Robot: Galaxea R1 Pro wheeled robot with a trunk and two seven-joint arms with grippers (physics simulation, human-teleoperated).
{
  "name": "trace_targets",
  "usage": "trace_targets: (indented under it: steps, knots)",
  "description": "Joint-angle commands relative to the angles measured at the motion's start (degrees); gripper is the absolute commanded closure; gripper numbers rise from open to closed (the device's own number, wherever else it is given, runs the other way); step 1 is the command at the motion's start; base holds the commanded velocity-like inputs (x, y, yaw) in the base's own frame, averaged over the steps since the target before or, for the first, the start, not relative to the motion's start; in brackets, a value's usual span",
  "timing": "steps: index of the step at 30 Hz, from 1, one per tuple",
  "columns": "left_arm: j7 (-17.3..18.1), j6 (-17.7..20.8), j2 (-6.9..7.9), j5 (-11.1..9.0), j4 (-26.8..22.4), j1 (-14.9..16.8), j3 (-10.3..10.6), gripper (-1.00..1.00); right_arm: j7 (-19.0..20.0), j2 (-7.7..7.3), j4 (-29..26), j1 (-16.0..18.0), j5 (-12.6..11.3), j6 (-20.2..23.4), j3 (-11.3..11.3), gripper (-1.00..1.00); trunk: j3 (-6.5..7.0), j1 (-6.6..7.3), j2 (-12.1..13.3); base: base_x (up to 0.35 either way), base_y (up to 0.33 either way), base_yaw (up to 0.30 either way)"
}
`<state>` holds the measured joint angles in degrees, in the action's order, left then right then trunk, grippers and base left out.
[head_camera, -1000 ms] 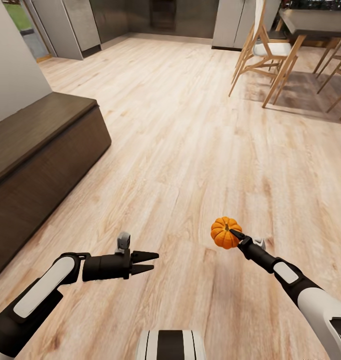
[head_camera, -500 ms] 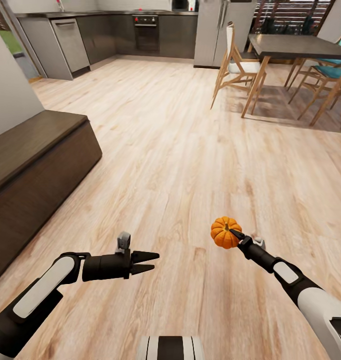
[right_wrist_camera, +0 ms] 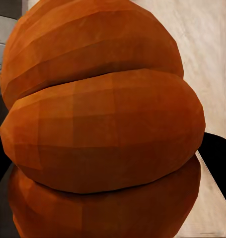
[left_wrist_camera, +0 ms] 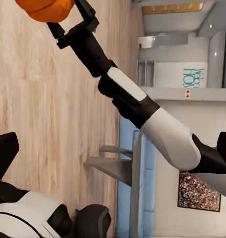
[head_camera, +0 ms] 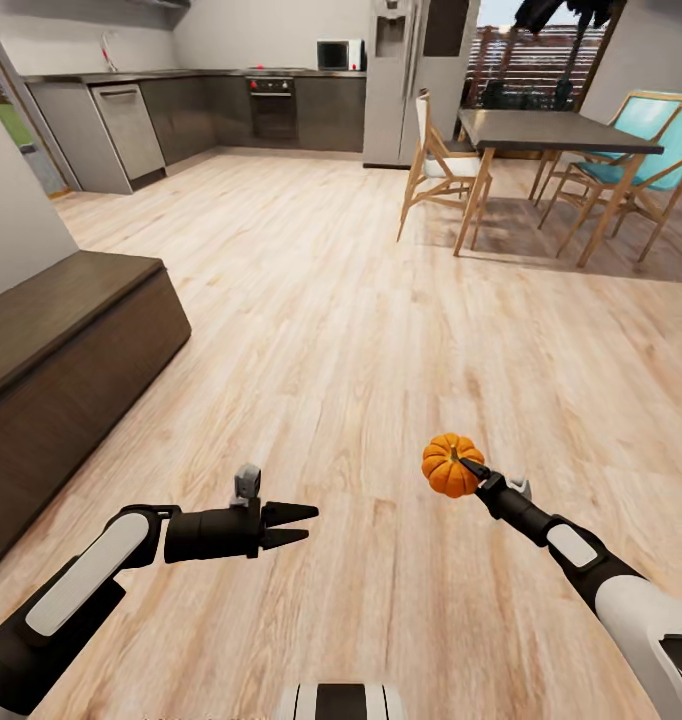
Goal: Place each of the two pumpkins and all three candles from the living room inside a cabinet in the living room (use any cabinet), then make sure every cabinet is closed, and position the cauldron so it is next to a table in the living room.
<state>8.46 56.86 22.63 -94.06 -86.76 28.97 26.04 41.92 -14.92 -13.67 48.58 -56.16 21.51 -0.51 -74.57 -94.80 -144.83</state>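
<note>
My right gripper is shut on an orange ribbed pumpkin and holds it above the wood floor, in front of me on the right. Close up, the pumpkin sits between the right gripper's dark fingers. The left wrist view catches the pumpkin at the end of my right arm. My left gripper stands open and empty at the lower left, pointing right. The long dark-brown cabinet runs along the left wall, its front shut. The candles and the cauldron are out of view.
Open wood floor stretches ahead. A dining table with wooden chairs stands at the far right. Grey kitchen counters and a fridge line the back wall.
The head camera has tilted up, so more of the kitchen and the dining table show. Both arms and the held pumpkin keep the same place.
</note>
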Motion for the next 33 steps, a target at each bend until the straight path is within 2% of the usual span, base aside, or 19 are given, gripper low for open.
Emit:
trace_targets:
  steps: [1, 10, 33]
  knots:
    - [0.6, 0.0, 0.05, 0.5, 0.0, 0.0, 0.1, -1.00, -0.1, -0.02, 0.0, 0.0, -0.4, 0.5, 0.0, 1.00, 0.26, 0.06, 0.0, -0.282, 0.000, -0.203]
    - [0.6, 0.0, 0.05, 0.5, 0.0, 0.0, 0.0, -1.00, -0.1, -0.02, 0.0, 0.0, -0.3, 0.5, -0.1, 1.00, 2.78, 0.29, 0.1, -0.261, 0.000, -0.185]
    - [0.6, 0.0, 0.05, 0.5, 0.0, 0.0, 0.0, -1.00, -0.1, -0.01, -0.6, 0.0, -0.2, 0.5, -0.1, 1.00, 7.93, 0.88, 0.4, -0.007, 0.000, -0.008]
